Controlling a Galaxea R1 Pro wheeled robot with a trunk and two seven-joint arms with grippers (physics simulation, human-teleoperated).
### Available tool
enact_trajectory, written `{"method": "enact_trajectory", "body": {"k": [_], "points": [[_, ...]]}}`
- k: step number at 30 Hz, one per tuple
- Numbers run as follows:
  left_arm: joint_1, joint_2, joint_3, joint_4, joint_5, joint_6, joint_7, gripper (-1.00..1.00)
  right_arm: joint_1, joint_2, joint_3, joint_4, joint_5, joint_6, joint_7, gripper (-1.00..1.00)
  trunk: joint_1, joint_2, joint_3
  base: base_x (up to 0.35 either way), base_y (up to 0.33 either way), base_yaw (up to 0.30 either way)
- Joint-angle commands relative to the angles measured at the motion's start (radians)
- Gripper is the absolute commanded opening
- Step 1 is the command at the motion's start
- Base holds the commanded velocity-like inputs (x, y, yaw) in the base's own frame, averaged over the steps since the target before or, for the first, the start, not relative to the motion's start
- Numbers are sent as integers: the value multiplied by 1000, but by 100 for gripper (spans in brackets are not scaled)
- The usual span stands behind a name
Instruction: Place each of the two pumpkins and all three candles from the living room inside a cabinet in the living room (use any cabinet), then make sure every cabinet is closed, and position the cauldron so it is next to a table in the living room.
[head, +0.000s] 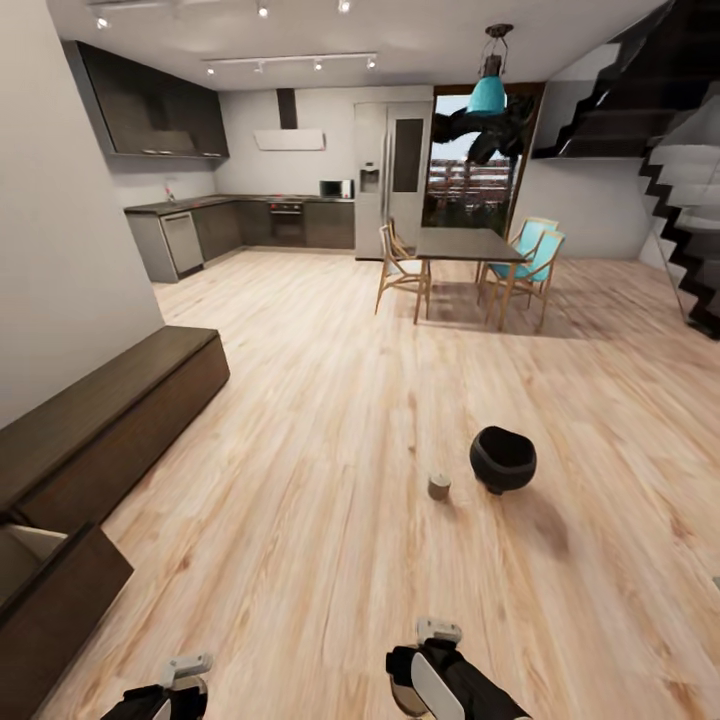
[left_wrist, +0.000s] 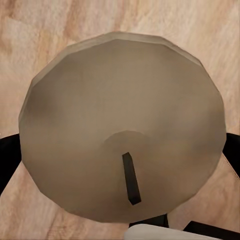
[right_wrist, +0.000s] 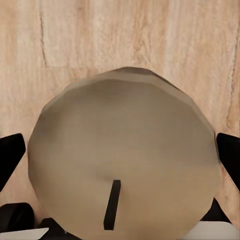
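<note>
Left gripper clamped on beige-grey candle, dark fingers against its sides, black wick up. Right gripper likewise closed on second candle. Third candle upright on wooden floor, just beside black cauldron. Dark-brown cabinet along left wall, near drawer pulled well open. Dining table far back.

Matte black bowl-shaped cauldron showing beside a stubby beige-grey candle; dark-brown long wooden cabinet contrasting against pale streaky plank floor.
</note>
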Motion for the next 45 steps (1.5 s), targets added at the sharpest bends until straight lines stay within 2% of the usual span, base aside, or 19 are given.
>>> {"method": "enact_trajectory", "body": {"k": [1, 6, 13, 27, 34, 45], "points": [[0, 0, 0, 0, -1, 0, 0, -100, 0, 0, 0, -2, 1, 0, 1, -100, 0, 0, 0, 333, 0, 170], [0, 0, 0, 0, -1, 0, 0, -100, 0, 0, 1, -4, 1, -1, 2, -100, 0, 0, -1, 273, 0, 68], [0, 0, 0, 0, 1, -2, -1, -100, 0, 1, 2, -4, 1, -1, 0, -100, 0, 0, -1, 31, 0, 237], [0, -1, 0, 0, 1, -2, -1, -100, 0, 2, 2, -1, 4, -2, -2, -100, -54, 98, 43, 0, 0, 292], [0, -2, 0, 0, 0, -3, -2, -100, 0, 2, 2, -1, 4, -2, -4, -100, -54, 98, 43, 49, -11, 293], [0, -3, 0, 0, 0, -3, -1, -100, 0, 2, 4, 1, 5, -2, -4, -100, -54, 98, 43, 264, -161, 293]]}}
